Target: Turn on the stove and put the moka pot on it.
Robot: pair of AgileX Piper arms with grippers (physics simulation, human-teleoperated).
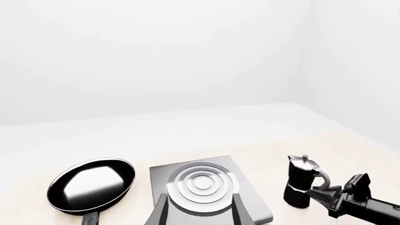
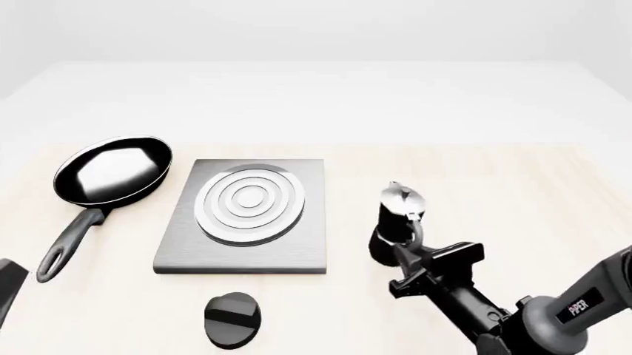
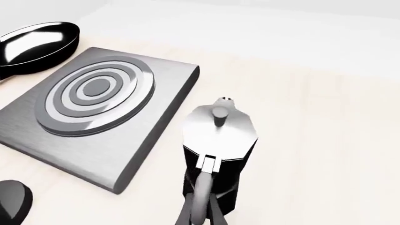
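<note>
Moka pot stands upright on the table, just right of the stove; from the front, your right gripper clasps its handle. Knob lies near the stove's front edge. Left wrist view: your left gripper hangs spread well short of the stove, frying pan beside. Right wrist view: fingers pinch the handle

Bare table separates moka pot from stove; frying pan beyond.
</note>
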